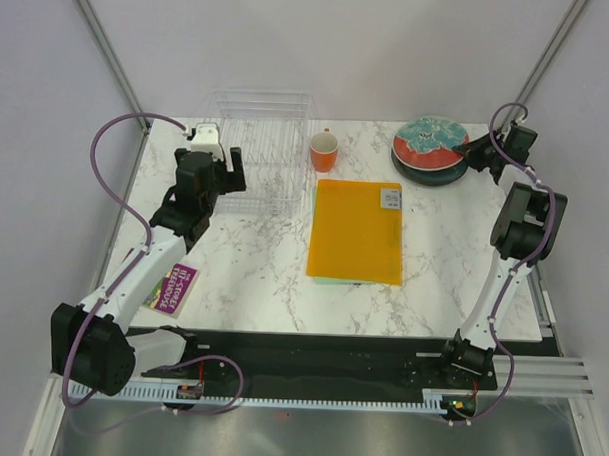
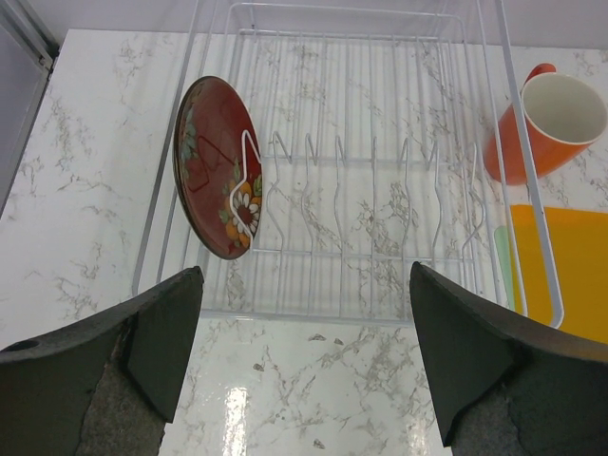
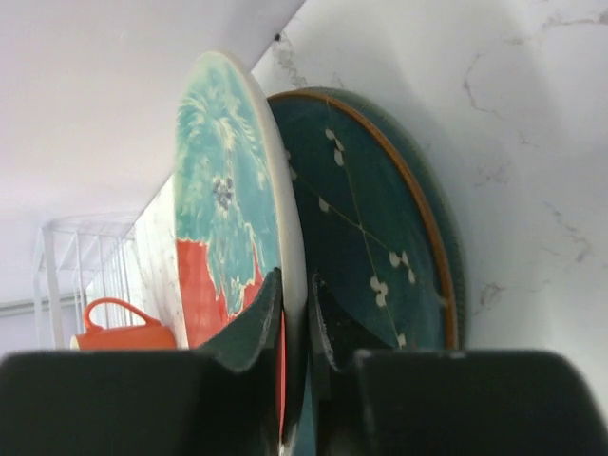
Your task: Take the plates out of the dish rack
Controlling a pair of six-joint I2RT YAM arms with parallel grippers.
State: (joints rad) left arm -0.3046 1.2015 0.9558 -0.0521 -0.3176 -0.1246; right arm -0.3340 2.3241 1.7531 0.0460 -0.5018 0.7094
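The dish rack (image 2: 342, 190) is a clear wire-slotted box at the table's back left (image 1: 273, 122). One dark red plate (image 2: 214, 166) with a flower pattern stands on edge in its leftmost slot. My left gripper (image 2: 306, 323) hangs open just in front of the rack, nothing between its fingers (image 1: 234, 171). At the back right, my right gripper (image 3: 296, 313) is shut on the rim of a red and teal plate (image 3: 228, 190), which is tilted over a dark teal plate (image 3: 370, 247). The top view shows these two plates with the right gripper (image 1: 477, 154) at their right edge.
An orange cup (image 1: 324, 151) stands just right of the rack, also in the left wrist view (image 2: 546, 123). A flat orange-yellow folder (image 1: 356, 230) lies mid-table. A purple leaflet (image 1: 172, 288) lies near the left arm. The table's back edge runs close behind the plates.
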